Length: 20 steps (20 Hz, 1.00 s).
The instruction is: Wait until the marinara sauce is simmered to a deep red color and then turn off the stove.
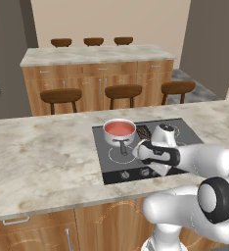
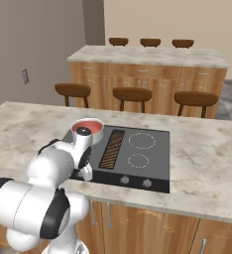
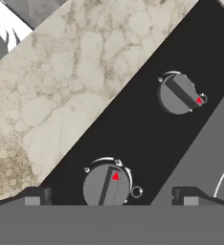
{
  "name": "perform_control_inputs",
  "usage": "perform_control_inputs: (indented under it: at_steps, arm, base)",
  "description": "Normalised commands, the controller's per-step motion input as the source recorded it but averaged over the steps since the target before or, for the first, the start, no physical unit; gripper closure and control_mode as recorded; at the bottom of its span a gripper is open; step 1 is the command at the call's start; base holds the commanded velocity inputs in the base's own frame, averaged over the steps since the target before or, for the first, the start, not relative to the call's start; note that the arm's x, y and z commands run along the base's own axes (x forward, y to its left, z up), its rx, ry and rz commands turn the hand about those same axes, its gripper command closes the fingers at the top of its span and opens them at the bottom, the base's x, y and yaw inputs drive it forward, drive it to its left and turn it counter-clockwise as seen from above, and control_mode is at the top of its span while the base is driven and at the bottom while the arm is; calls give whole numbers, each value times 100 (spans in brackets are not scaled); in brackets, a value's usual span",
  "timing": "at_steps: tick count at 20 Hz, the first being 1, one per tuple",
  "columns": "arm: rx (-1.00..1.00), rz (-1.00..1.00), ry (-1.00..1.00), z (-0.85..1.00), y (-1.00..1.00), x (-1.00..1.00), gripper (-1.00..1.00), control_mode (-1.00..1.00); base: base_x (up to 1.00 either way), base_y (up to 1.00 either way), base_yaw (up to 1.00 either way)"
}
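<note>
Stove [image 1: 185, 128], a flat black cooktop let into the marble counter [image 1: 43, 157], its long axis running along the counter's front edge. The steel saucepan [image 1: 119, 132] stands on the rear left burner with its short handle pointing toward the front edge; the marinara sauce [image 1: 119, 128] fills it as a flat disc, pinkish-red and, by appearance, not yet deep red. The gripper [image 3: 109, 198] hangs above the front control strip with its jaws spread wide and nothing between them.

In the hand view the near knob [image 3: 106, 185] lies between the finger tips and the far knob [image 3: 179, 94] is well apart from it. Each knob is a small rigid disc with a raised bar across its face. The bar is the place to pinch, one finger on each long side. It is probably smooth, so a light grip may slip. The bars point different ways, each red marker at one end. Which knob governs the saucepan's burner cannot be told from here.
</note>
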Motion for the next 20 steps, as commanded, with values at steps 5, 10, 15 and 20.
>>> perform_control_inputs:
  at_steps: [5, 10, 15, 20]
  arm:
    - [-1, 0, 7, -10, 7, 10, -100, -100]
    - [0, 0, 2, -22, 0, -13, -100, -100]
    - [0, 0, 0, -8, 0, -7, -100, -100]
    - [0, -2, 0, -5, 0, 1, -100, -100]
  base:
    - [0, 0, 0]
    - [0, 0, 0]
    - [0, 0, 0]
    - [0, 0, 0]
